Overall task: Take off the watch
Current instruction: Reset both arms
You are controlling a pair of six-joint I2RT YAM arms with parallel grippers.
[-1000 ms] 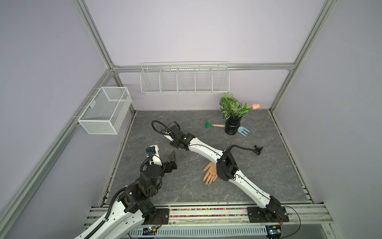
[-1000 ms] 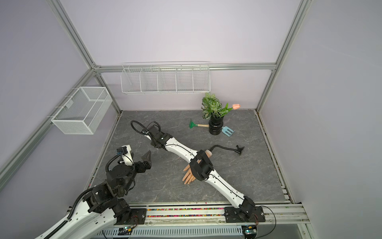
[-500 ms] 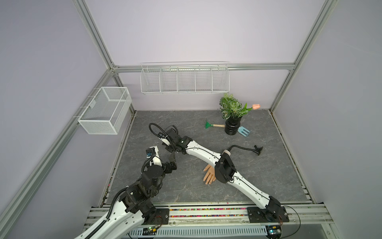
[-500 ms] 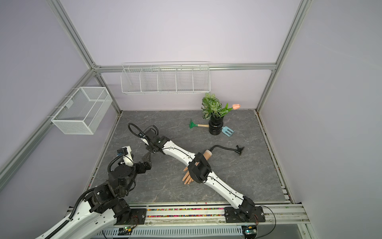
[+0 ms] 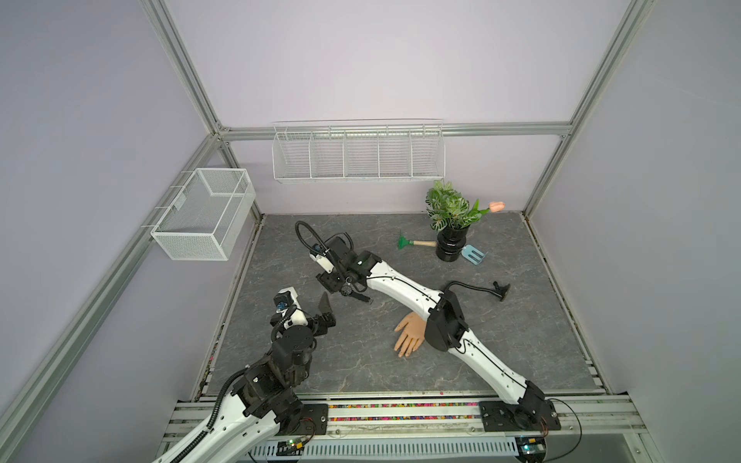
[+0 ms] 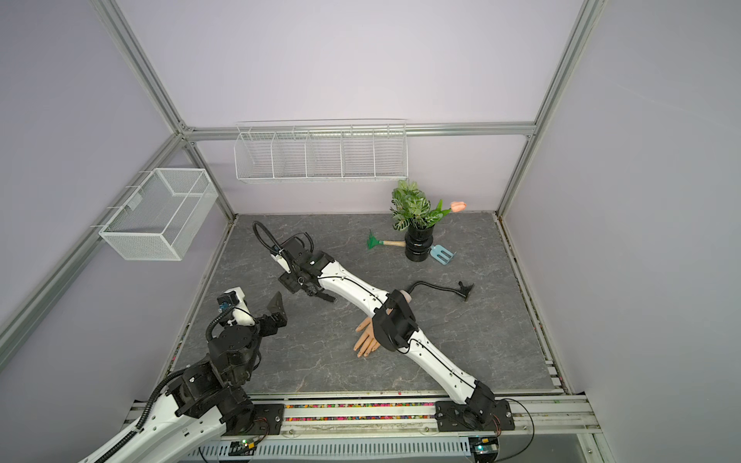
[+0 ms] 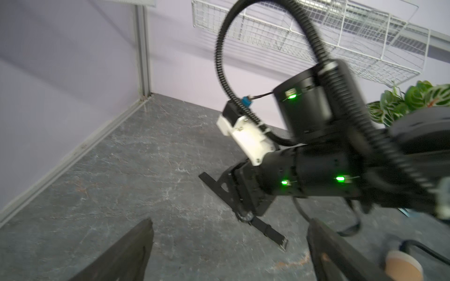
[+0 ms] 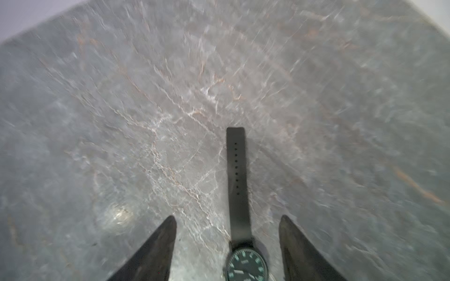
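The watch [image 8: 237,170] lies on the tabletop [image 8: 121,97], well apart from the mannequin hand [image 5: 409,334], between the parted, non-gripping fingers of the right hand [image 8: 227,217], as suits a completed removal; the left hand [image 7: 231,221] stands wide apart, empty.

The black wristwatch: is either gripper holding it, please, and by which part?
Nothing is held: the black, round-dialled wristwatch lies on the grey marbled tabletop between the right gripper's open jaws, touching neither; the left gripper is empty.

Top views overlook the table [image 5: 361,360]; wrist views skim it.
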